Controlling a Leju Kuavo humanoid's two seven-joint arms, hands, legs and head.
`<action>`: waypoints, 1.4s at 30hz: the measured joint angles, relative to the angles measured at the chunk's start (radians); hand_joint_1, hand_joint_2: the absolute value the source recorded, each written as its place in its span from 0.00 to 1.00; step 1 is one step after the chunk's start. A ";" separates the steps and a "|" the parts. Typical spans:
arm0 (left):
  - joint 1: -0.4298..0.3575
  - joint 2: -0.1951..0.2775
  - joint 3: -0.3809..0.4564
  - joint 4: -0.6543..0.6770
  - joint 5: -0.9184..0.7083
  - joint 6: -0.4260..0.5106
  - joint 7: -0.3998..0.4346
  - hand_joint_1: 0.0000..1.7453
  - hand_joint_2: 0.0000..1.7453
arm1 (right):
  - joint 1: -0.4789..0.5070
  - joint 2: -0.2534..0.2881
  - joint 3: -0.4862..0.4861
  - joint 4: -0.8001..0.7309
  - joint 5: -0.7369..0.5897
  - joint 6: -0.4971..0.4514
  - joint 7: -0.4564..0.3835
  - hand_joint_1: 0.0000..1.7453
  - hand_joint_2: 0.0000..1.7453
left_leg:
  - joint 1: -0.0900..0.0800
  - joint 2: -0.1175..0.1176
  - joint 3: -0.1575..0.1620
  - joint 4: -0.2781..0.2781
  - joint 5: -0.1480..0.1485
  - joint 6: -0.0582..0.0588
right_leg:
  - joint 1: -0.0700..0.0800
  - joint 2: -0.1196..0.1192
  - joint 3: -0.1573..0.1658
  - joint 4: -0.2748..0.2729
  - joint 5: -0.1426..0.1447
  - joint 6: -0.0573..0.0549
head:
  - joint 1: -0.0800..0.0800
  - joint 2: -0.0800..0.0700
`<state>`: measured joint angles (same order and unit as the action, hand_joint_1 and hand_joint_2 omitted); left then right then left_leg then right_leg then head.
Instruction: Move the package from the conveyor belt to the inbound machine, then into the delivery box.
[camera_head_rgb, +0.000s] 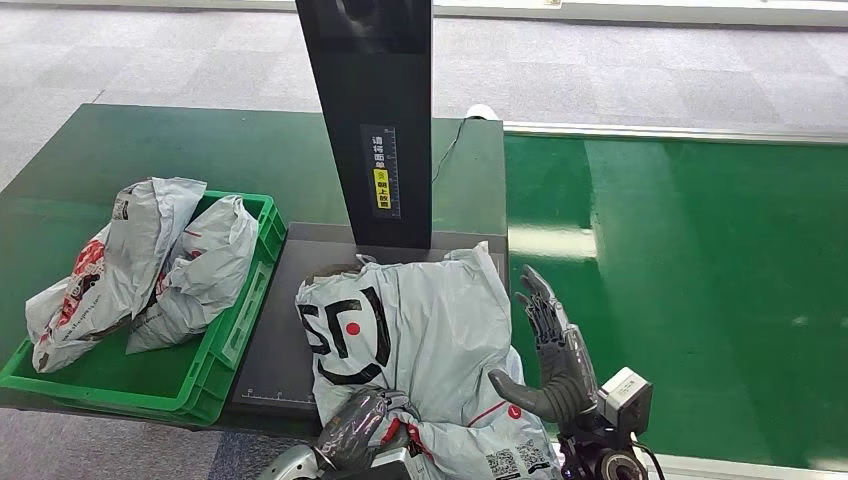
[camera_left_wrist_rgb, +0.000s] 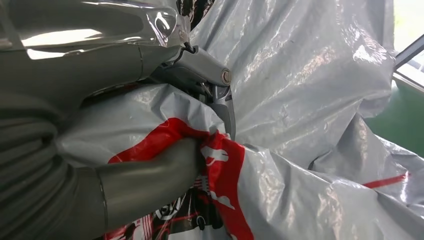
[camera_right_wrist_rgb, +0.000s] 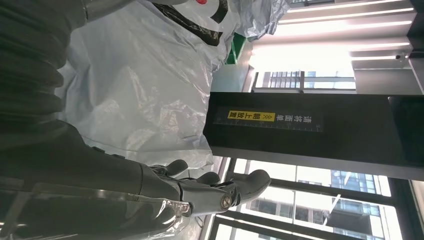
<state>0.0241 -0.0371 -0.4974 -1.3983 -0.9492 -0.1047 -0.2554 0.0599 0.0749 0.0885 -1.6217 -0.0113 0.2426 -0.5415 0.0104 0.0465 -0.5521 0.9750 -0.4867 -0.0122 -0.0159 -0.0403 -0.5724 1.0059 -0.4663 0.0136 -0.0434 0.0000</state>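
Our left hand (camera_head_rgb: 358, 428) low at the near edge, fingers clenched on a red-printed fold of the grey package (camera_head_rgb: 420, 340), which lies on the dark inbound machine (camera_head_rgb: 290, 300) plate, our right hand (camera_head_rgb: 553, 365) upright beside it, fingers straight and slightly spread, holding nothing

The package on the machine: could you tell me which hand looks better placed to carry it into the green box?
Probably the left hand: it grips the package and is nearer the box. The right hand is open beside the package.
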 joint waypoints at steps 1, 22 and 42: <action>-0.002 -0.001 0.000 0.002 0.000 0.000 0.002 1.00 1.00 | 0.000 0.000 0.000 0.000 0.000 0.000 0.000 0.00 1.00 | 0.000 0.000 0.000 0.000 0.000 0.000 | 0.000 0.000 0.000 0.000 0.000 0.000 | 0.000 0.000; 0.024 -0.016 0.042 -0.053 -0.015 0.182 -0.059 1.00 1.00 | 0.030 0.002 -0.009 -0.034 0.000 -0.008 0.003 0.00 1.00 | 0.000 0.000 0.000 0.000 0.000 0.000 | 0.000 0.000 -0.001 0.000 0.000 0.000 | 0.000 0.000; 0.059 -0.029 0.157 -0.239 -0.053 0.573 -0.176 1.00 1.00 | 0.034 0.002 -0.018 -0.039 -0.010 -0.008 0.008 0.00 1.00 | 0.000 0.000 -0.001 0.000 0.000 0.000 | 0.000 0.000 -0.001 0.000 0.000 0.000 | 0.000 0.000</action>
<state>0.0835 -0.0661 -0.3407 -1.6376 -1.0022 0.4683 -0.4310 0.0944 0.0771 0.0705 -1.6606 -0.0213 0.2342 -0.5335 0.0105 0.0468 -0.5528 0.9750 -0.4867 -0.0122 -0.0159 -0.0401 -0.5735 1.0059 -0.4663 0.0136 -0.0433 0.0000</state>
